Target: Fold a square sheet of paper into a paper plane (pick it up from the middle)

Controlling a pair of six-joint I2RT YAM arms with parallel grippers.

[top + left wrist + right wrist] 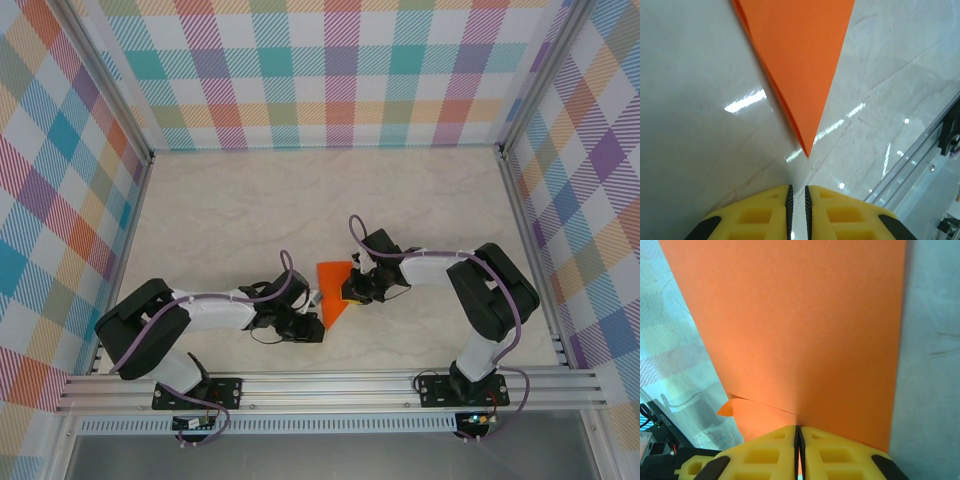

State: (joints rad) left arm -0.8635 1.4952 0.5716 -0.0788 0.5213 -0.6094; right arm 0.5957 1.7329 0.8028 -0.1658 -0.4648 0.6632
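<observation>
The square sheet of paper [332, 285] is bright orange and folded to a pointed shape, lying on the marble table [250, 210] with its tip toward the arms. My right gripper [352, 290] is shut on the paper's right edge. In the right wrist view the orange sheet [790, 325] spreads out from the closed yellow fingertips of that gripper [799, 427], with a loose flap edge at the left. My left gripper [316, 326] sits just short of the tip. In the left wrist view the paper tip [807, 150] lies ahead of this gripper [797, 187], whose jaws are almost together and hold nothing.
Plaid walls [330, 70] enclose the table on three sides. An aluminium rail [330, 385] runs along the near edge and also appears at the right of the left wrist view as the rail [920, 160]. Bare tabletop stretches behind the paper.
</observation>
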